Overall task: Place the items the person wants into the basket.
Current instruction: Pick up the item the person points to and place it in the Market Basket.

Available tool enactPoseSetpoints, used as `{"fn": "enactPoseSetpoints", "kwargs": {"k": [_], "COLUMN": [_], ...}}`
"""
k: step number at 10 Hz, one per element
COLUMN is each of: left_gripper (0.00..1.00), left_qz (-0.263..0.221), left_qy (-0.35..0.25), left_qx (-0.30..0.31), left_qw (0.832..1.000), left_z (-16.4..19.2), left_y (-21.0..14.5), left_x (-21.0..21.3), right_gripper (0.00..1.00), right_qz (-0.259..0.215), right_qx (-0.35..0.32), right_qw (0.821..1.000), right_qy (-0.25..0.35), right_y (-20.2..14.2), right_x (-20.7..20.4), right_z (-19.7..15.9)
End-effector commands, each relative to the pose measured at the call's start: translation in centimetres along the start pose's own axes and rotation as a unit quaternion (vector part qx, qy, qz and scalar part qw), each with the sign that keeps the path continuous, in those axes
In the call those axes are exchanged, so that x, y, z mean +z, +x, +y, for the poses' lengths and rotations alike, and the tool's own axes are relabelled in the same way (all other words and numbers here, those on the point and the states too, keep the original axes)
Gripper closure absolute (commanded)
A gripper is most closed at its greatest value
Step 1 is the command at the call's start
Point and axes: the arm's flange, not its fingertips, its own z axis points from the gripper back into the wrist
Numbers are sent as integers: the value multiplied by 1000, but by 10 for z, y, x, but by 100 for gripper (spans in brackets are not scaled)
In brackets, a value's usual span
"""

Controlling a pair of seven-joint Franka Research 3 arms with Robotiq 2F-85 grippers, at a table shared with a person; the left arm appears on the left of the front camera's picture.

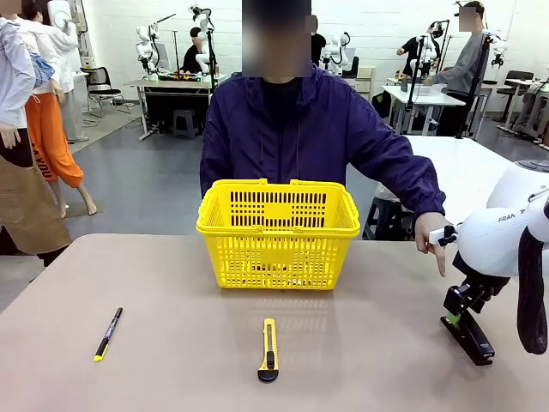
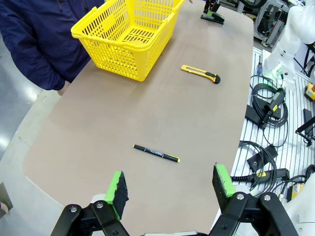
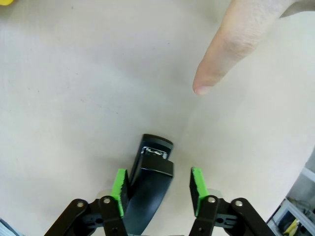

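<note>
The black stapler (image 3: 150, 194) lies on the tan table (image 1: 171, 360) at the right, between the fingers of my right gripper (image 3: 158, 184). The jaws stand open around it: the left pad (image 3: 119, 186) is against its side and the right pad (image 3: 196, 186) stands a gap away. From the front the right gripper (image 1: 459, 311) hangs low over the stapler (image 1: 472, 339). The person's hand (image 1: 431, 233) points an index finger (image 3: 216, 69) down at the table just beyond it. The yellow basket (image 1: 277, 232) stands at mid-table in front of the person. My left gripper (image 2: 170, 189) hovers open above the table's left end, holding nothing.
A yellow-and-black utility knife (image 1: 269, 349) lies in front of the basket near the table's front edge. At the front left lies a black pen with a yellow end (image 1: 108, 333), which in the left wrist view is the pen (image 2: 156, 153) below the open fingers.
</note>
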Motion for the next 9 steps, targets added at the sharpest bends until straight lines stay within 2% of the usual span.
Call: {"fn": "enactPoseSetpoints", "kwargs": {"k": [1,3,6,8,9], "left_gripper": [10,10,10,10,10], "left_qz": [-10,-10,-10,-10,-10], "left_qy": [-3,-3,-3,-3,-3], "left_qx": [-9,-9,-9,-9,-9], "left_qw": [1000,1000,1000,1000,1000], "left_z": [1,1,1,1,1], "left_y": [-1,-1,-1,-1,-1], "left_x": [2,2,2,2,2], "right_gripper": [100,100,100,100,81], "right_qz": [6,22,25,27,46], "right_qx": [2,9,9,13,24], "right_qw": [1000,999,999,999,998], "right_qy": [-4,23,24,18,27], "right_y": [-4,-3,-4,-6,-8], "right_x": [-4,-5,-2,22,56], "right_z": [0,-1,-1,0,2]}}
